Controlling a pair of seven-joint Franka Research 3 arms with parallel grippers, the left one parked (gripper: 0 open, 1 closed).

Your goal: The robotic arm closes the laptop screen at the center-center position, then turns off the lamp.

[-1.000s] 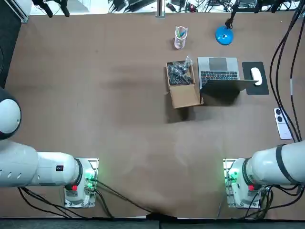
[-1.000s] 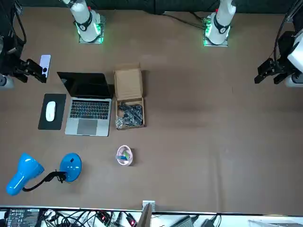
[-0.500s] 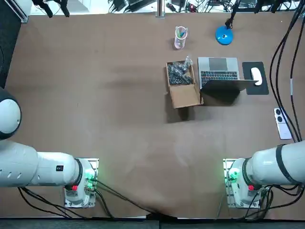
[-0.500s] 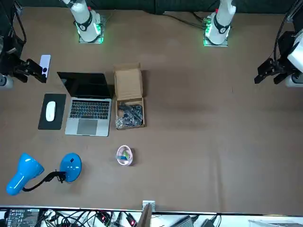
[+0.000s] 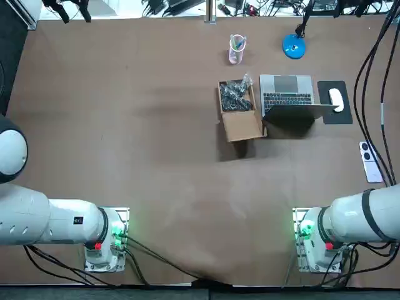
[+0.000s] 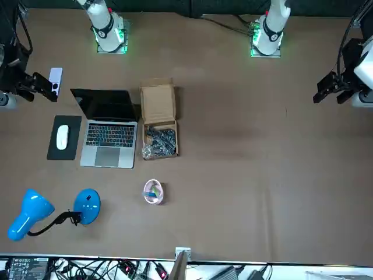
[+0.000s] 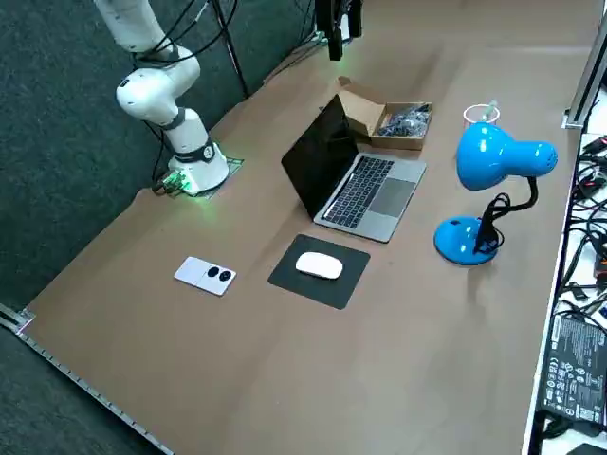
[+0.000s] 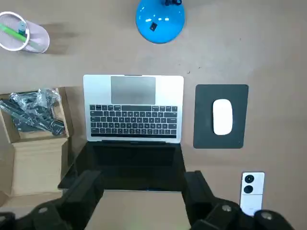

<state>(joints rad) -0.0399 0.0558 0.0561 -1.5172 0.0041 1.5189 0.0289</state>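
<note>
The laptop stands open in the right half of the table, toward its far edge rather than at the center. Its screen stands upright on the robot's side and its keyboard faces away. The blue lamp stands just beyond it. A cardboard box sits just beside the laptop on the left, and a mouse lies on a black pad on the right.

Closing the lid looks like the step in hand, and it is not yet begun. To do it well, the arm should come down on the robot's side of the screen. It should meet the middle of the top edge and push it forward and down around the hinge. Slowing near the end would keep the laptop from sliding toward the lamp or twisting against the box.

The right gripper hovers well above the lid's top edge and points straight down. Its 2 fingers are spread wide and hold nothing.
</note>
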